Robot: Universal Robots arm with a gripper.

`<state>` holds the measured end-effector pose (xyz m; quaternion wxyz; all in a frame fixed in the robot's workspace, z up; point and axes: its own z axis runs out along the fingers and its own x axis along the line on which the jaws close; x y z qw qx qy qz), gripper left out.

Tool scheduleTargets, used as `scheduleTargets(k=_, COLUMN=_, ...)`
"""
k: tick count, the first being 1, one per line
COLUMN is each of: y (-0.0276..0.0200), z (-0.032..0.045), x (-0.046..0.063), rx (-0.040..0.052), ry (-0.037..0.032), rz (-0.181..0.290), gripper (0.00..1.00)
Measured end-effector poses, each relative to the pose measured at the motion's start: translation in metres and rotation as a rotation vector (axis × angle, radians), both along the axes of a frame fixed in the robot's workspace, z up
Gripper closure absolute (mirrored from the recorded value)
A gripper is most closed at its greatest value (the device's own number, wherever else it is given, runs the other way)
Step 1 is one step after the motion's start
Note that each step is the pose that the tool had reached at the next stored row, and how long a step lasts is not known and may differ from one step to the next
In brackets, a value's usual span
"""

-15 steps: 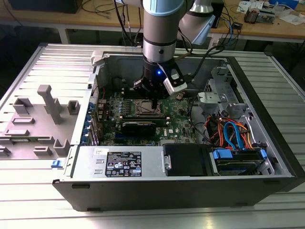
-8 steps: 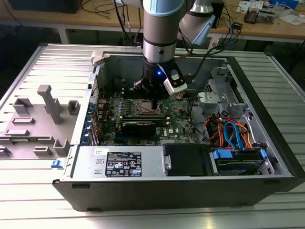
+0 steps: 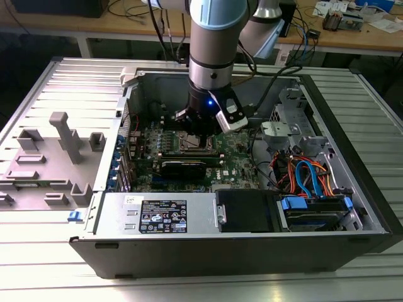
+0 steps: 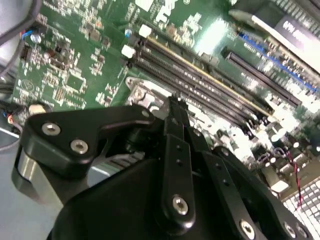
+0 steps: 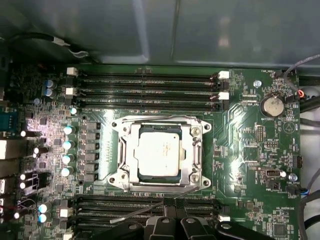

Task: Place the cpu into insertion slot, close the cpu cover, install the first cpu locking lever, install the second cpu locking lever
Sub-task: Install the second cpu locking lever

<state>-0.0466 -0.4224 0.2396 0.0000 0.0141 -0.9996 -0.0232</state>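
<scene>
The arm reaches down into an open computer case (image 3: 352,189) that lies on its side on a ribbed metal counter (image 3: 56,277). In the exterior view the hand (image 3: 200,131) hangs low over the green motherboard (image 3: 242,165), right above the socket area.

In the first wrist view the cpu (image 5: 160,151) sits flat in the insertion slot (image 5: 161,152), its silver-grey top facing up. The cpu cover (image 5: 196,152) lies down around it — a silver frame whose window leaves the chip's top bare. A thin wire lever (image 5: 150,206) slants out from the socket's near edge across the memory slots (image 5: 145,205), its free end raised off the board and not tucked in.

The hand's black fingers (image 5: 170,226) come together at a narrow tip, clenched with nothing between them. In the second wrist view the same fingertips (image 4: 176,107) meet just above the socket's metal corner (image 4: 142,94), beside the same bank of long dark memory slots (image 4: 200,82).
</scene>
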Motion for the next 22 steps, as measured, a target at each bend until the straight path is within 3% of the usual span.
scheduleTargets(k=3, y=-0.0014, z=-0.0008, x=-0.001, rx=0.0228, ry=0.0003, rz=0.0, gripper=0.89)
scheduleTargets(k=13, y=-0.0103, z=-0.0021, x=-0.008, rx=0.0408, ry=0.0011, rz=0.0, gripper=0.89)
scheduleTargets(k=20, y=-0.0109, z=-0.0064, x=-0.016, rx=0.053, ry=0.011, rz=0.0, gripper=0.89)
scheduleTargets(k=22, y=-0.0135, z=-0.0066, x=-0.017, rx=0.058, ry=0.0118, rz=0.0, gripper=0.89)
